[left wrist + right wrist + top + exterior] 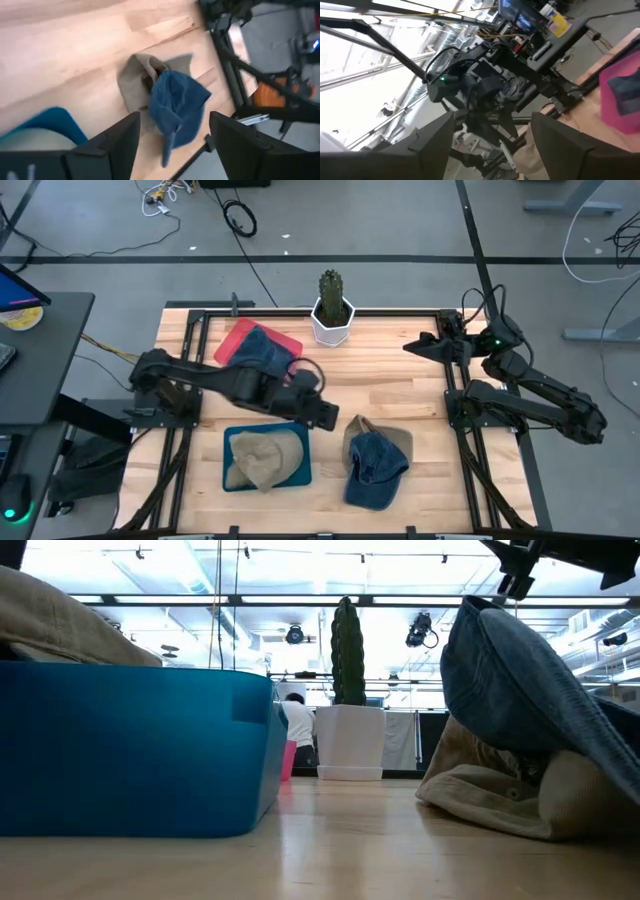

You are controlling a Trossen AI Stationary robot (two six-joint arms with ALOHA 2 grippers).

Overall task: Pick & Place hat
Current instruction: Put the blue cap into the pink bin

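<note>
High view: blue hat (377,469) beside left tool (330,415).

left gripper (170,142) empty, jaws apart | blue hat (175,107) draped over tan hat (132,82) — wooden table (75,45)

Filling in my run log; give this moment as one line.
left gripper: open, empty, between teal tray and denim hat | tan hat: in tray | right gripper: open, parked
</note>
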